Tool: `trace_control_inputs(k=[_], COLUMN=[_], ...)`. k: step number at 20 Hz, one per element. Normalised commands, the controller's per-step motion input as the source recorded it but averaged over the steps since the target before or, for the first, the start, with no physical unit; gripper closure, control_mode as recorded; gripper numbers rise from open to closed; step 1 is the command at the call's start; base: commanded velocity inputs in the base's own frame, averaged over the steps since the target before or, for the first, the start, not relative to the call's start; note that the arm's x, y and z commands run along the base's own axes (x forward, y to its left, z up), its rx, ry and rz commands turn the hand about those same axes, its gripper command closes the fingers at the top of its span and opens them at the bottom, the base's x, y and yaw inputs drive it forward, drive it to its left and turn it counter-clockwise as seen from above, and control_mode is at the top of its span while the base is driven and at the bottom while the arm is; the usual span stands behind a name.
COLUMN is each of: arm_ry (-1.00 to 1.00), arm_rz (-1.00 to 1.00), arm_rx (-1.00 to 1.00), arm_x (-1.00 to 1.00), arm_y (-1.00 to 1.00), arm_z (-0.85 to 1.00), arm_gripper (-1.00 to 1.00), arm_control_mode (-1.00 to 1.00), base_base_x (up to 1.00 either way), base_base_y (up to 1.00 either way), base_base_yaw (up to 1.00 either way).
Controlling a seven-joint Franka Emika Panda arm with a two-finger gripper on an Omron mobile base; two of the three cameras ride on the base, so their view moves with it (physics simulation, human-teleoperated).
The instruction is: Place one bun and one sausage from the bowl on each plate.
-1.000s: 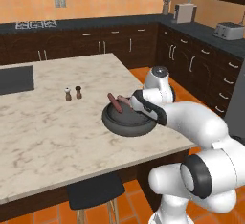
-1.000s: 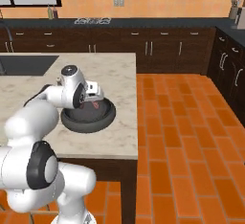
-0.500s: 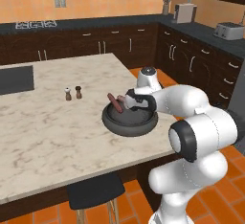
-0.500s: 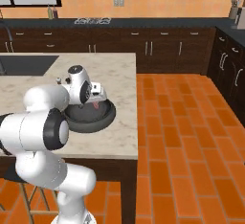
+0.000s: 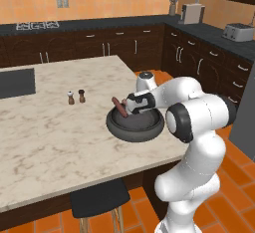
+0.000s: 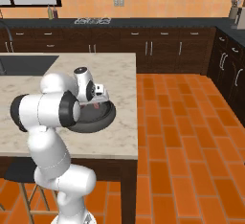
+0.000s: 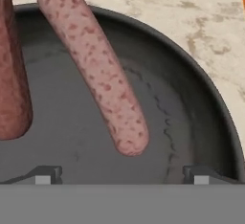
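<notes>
The wide dark grey bowl (image 5: 142, 130) (image 6: 101, 120) sits on the marble island near its right edge. A reddish sausage (image 5: 119, 107) leans over its far left rim. My gripper (image 5: 131, 105) (image 6: 98, 102) hangs low inside the bowl, just right of that sausage. In the hand view a pink speckled sausage (image 7: 95, 65) lies slanted on the bowl floor straight ahead, and a darker sausage (image 7: 12, 74) stands at the left edge. The fingertips (image 7: 45, 175) stand wide apart around nothing, so the gripper (image 7: 122, 176) is open. The bowl's rim (image 7: 210, 98) curves on the right.
Two small shakers (image 5: 71, 97) (image 5: 81, 95) stand on the island left of the bowl. A dark inset panel (image 5: 15, 82) lies at the island's far left. A black stool (image 5: 99, 199) is tucked under the near edge. The island's right edge drops to an orange tile floor (image 6: 182, 137).
The hand has moved from the bowl's right rim leftward and down into the bowl, toward the sausages. The bowl and shakers have stayed put.
</notes>
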Motion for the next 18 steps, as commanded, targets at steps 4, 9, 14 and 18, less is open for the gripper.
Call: trace_control_inputs(k=[4,9,14,18], arm_ry=[0.02,0.0,0.0,0.0], arm_rz=[0.0,0.0,0.0,0.0], arm_rx=[0.0,0.0,0.0,0.0], arm_x=[0.36,0.31,0.01,0.01], arm_y=[0.0,0.0,0.0,0.0], arm_z=[-0.27,-0.18,-0.3,-0.17], arm_gripper=[-1.0,-1.0,-1.0,1.0], arm_control_mode=[-1.0,-1.0,-1.0,-1.0], base_base_x=[0.0,0.0,0.0,0.0], base_base_y=[0.0,0.0,0.0,0.0], base_base_yaw=[0.0,0.0,0.0,0.0])
